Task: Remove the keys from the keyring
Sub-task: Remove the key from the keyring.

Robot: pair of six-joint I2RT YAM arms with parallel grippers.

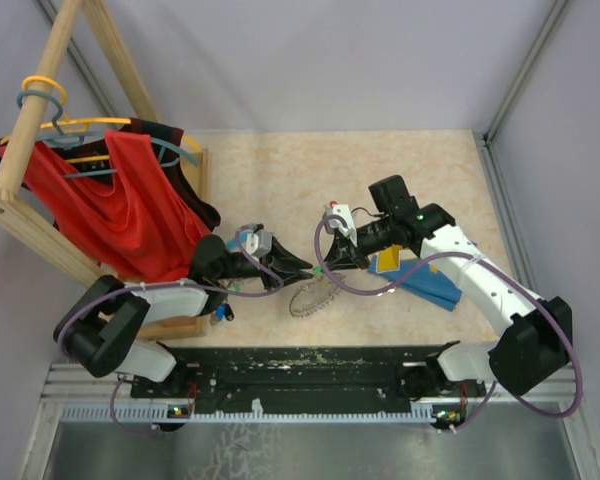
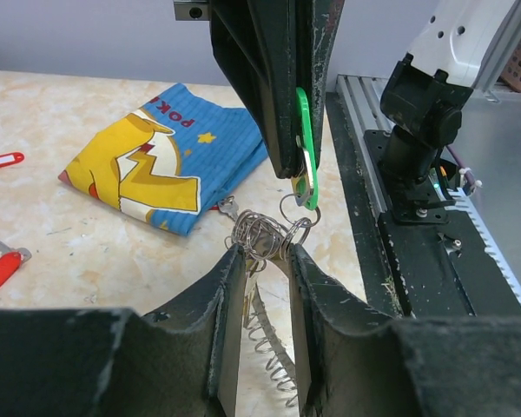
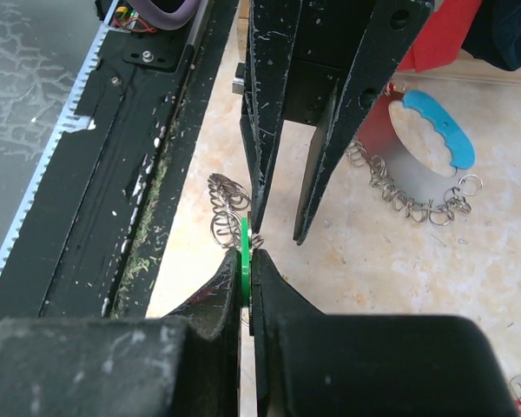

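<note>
My right gripper [image 3: 247, 256] is shut on the green tag of a key [image 3: 243, 233], held edge-on well above the table. That green key [image 2: 306, 165] hangs from the keyring's silver loops [image 2: 269, 233]. These loops are bunched between the tips of my left gripper [image 2: 265, 252], which is closing on them. The rest of the keyring [image 1: 313, 297] sags to the table below both grippers. Its looped rim [image 3: 408, 204] shows past the left fingers, with a blue tag [image 3: 441, 137] at its far side. Two red-tagged keys [image 2: 2, 161] [image 2: 0, 269] lie loose on the table.
A folded blue cloth with a yellow cartoon print [image 2: 169, 161] lies under the right arm [image 1: 450, 260]. A wooden rack with hangers and a red garment [image 1: 110, 200] fills the left back. The black base rail [image 1: 310, 365] runs along the near edge.
</note>
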